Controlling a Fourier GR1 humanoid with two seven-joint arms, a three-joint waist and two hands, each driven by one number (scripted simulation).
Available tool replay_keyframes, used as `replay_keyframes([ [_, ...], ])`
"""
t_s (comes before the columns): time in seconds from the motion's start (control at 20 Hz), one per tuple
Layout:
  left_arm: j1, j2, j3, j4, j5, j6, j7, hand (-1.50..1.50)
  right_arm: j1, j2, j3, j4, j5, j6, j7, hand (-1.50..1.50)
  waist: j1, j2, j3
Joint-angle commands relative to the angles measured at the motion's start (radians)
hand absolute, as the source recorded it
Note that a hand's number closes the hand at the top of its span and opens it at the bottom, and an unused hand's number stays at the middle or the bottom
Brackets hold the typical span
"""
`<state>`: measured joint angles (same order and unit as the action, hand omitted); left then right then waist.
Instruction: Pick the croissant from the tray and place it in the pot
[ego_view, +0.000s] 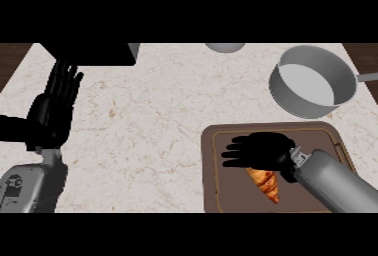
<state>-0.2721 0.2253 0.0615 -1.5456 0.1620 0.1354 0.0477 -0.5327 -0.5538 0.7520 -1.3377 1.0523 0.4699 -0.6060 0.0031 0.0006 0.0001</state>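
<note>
Croissant (266, 186) on tray (235, 194), lying aslant, near end toward the tray's front edge, far end hidden under right hand (260, 150). Right hand low over the tray's middle, palm down, covering the croissant's top; grip state cannot be told from this view. Pot (295, 102) on counter (148, 125) beyond the tray's far right corner, apart from it, tilted as seen, handle out to the right. Left hand (55, 107) at the left edge, flat and open, fingers straight and pointing away, resting, holding nothing.
</note>
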Motion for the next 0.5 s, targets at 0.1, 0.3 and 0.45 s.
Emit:
replay_keyframes([
  [0.1, -0.016, -0.023, 0.009, 0.027, -0.015, -0.001, -0.005, 0.0, -0.024, 0.107, -0.05, 0.118, 0.084, 0.015, -0.064, -1.5, 0.002, 0.0, 0.0],
  [0.3, 0.037, -0.024, -0.003, -0.051, -0.026, -0.004, 0.015, 0.0, 0.049, 0.073, -0.047, 0.068, 0.109, 0.005, -0.104, -1.5, 0.001, -0.002, 0.0],
  [0.45, -0.041, -0.022, 0.019, 0.047, -0.014, -0.008, -0.011, 0.0, 0.033, 0.122, 0.068, 0.126, 0.151, -0.098, -0.163, 1.5, 0.006, 0.003, 0.0],
])
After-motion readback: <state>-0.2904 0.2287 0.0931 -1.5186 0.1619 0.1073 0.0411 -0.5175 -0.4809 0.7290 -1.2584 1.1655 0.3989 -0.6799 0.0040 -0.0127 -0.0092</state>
